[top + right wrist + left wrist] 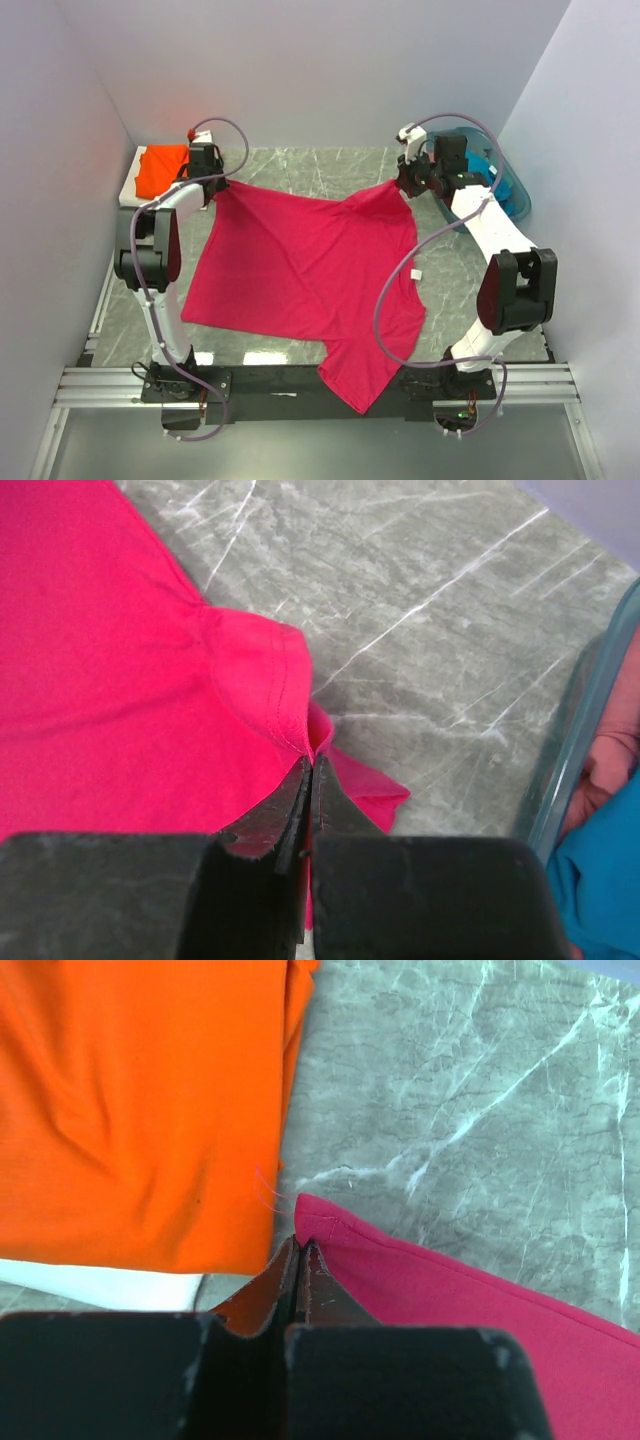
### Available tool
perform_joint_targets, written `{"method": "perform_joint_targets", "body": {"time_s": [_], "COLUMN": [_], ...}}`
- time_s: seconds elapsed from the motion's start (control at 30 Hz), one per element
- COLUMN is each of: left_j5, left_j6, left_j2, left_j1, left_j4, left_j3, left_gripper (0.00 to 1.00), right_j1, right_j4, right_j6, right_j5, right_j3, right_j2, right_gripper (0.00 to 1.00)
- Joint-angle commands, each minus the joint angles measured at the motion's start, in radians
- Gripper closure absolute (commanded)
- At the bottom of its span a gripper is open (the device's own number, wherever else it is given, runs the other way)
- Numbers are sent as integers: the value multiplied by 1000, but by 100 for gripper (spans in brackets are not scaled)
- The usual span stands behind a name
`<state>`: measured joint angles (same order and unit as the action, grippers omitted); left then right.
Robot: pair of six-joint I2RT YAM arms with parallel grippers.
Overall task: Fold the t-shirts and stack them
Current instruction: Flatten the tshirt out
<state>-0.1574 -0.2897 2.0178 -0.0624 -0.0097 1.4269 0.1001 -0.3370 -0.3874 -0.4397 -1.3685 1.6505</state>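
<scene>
Grey marble tabletop (300, 170) is bearing the spread magenta-red t-shirt (300, 270), seen whole only from above. Wrist views are showing the left gripper (300, 1248) and right gripper (310, 767) each clenching a far corner.

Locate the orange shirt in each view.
Top: orange shirt at the far left corner of the table.
Left wrist: fills the upper left of the picture.
Right wrist: not in it.
Shared landmark: red shirt, seen in all three views.
</scene>
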Motion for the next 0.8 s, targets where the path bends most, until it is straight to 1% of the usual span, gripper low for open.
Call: {"method": "perform_joint_targets", "body": {"time_s": [0.0,0.17,0.27,0.3,0.37,0.4,0.43,0.47,0.5,0.57,0.6,0.63,0.67,0.7,0.73,0.77], "left_j5": [10,45,59,62,67,74,76,76,73,71,70,67,65,67,71,73], "left_j6": [15,6,-19,-28,-60,-69,-87,-97,-101,-120,-126,-138,-146,-154,-170,-177], "left_j2": [-68,-120,-229,-302,-387,-480,-528,-580,-682,-789,-888,-937,-985,-1074,-1114,-1154], "left_j1": [15,18,18,18,18,16,13,12,9,0,-2,-8,-8,-11,-13,-14], "left_j4": [42,59,89,99,115,125,129,135,136,132,114,105,94,73,62,50], "left_j3": [-10,-23,-63,-86,-111,-138,-151,-164,-187,-207,-215,-217,-215,-211,-204,-188], "left_gripper": [100,100,100,99,100,100,100,100,100,100,100,100,100,99,99,99], "right_j1": [-3,-3,-2,-3,-2,-3,-2,-3,-2,-3,-5,-5,-4,-5,-4,-5], "right_j4": [27,35,9,1,-29,-57,-74,-86,-112,-138,-163,-177,-194,-236,-259,-281], "right_j6": [-2,2,-7,-10,-21,-24,-25,-31,-31,-36,-36,-34,-31,-28,-25,-19], "right_j5": [-13,13,22,24,27,30,39,50,56,85,94,104,119,130,140,169], "right_j3": [0,-21,-65,-76,-122,-141,-162,-206,-230,-309,-335,-365,-439,-486,-536,-643], "right_j2": [-77,-129,-202,-246,-299,-352,-379,-408,-460,-517,-567,-592,-610,-638,-647,-655], "right_gripper": [100,100,100,100,100,100,100,100,100,100,100,100,100,100,100,100]}}
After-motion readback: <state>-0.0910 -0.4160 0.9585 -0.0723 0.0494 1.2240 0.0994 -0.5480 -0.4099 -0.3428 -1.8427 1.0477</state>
